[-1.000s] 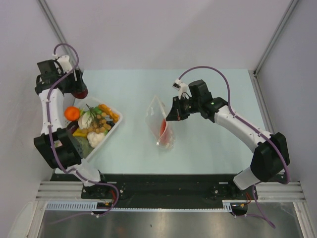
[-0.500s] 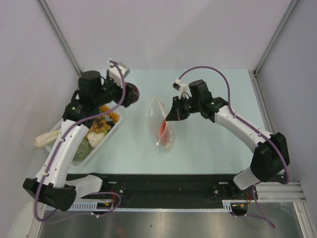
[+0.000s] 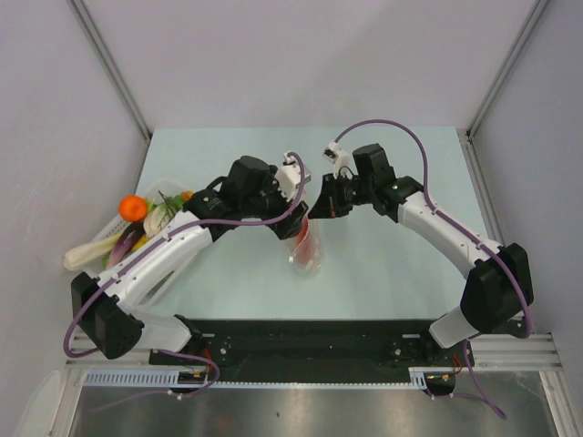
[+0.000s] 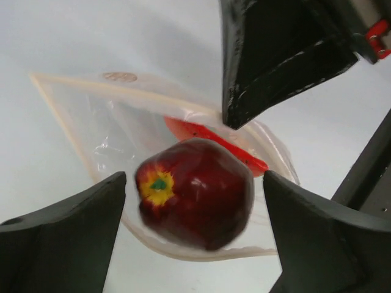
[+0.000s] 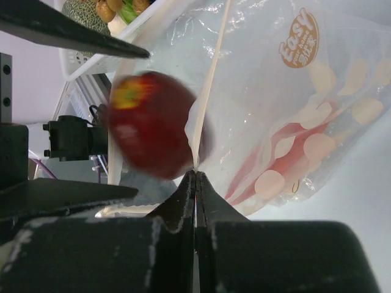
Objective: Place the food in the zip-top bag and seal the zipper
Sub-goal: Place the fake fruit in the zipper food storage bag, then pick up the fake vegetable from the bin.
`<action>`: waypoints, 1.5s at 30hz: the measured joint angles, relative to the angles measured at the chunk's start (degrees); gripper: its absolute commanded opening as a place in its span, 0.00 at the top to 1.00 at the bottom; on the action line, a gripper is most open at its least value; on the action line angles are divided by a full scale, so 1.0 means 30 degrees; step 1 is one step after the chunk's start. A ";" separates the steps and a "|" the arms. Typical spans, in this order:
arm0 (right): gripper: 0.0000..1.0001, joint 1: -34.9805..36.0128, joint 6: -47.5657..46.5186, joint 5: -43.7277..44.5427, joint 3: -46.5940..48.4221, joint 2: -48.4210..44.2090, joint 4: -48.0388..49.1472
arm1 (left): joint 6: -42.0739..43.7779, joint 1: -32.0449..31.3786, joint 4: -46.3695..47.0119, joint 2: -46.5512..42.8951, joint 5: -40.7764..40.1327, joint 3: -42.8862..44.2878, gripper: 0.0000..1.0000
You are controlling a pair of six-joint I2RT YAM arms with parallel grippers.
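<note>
left arm: extended on a long diagonal from its base at the near left, across the bench to the centre. the wrist is bent so the left pincer points down over the mouth of the zip-top bag. its jaws are spread wide and released. in the left wrist view you can see a gap on each side between the fingers and the dark red apple, so nothing is gripped. the apple is motion-blurred in both wrist views. it sits between the open fingers, right at the bag's opening and just beside the zipper strip. you cannot tell whether it has passed the rim.

right arm: base at the near right, elbow out toward the right wall, forearm arcing back toward the centre. the right pincer is clenched, its fingertips pinched together on the bag's whitish edge strip and holding that lip up. the two pincers are close together above the bag.

bag: held upright mid-bench, mouth held open between the two pincers. a bright red piece is already inside.

rest of the food: in the white tray at the left edge, including an orange, well apart from the bag.
</note>
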 measured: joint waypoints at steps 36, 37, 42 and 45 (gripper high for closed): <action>1.00 -0.0313 -0.0066 -0.0197 -0.0007 0.0000 -0.0379 | 0.3883 1.5781 -0.5085 0.5544 0.2528 0.3672 0.16; 1.00 -0.0313 -0.0066 -0.0197 0.0000 0.0000 -0.0386 | 0.4422 1.5781 -0.5187 0.5544 0.2820 0.3672 0.16; 1.00 -0.0277 -0.0066 -0.0189 0.0000 0.0000 -0.0415 | 0.8553 1.5795 -0.6492 0.5625 0.4692 0.4357 0.15; 1.00 -0.0262 -0.0066 -0.0197 0.0000 0.0000 -0.0415 | 1.2203 1.5795 -0.8510 0.6171 0.5625 0.6601 0.17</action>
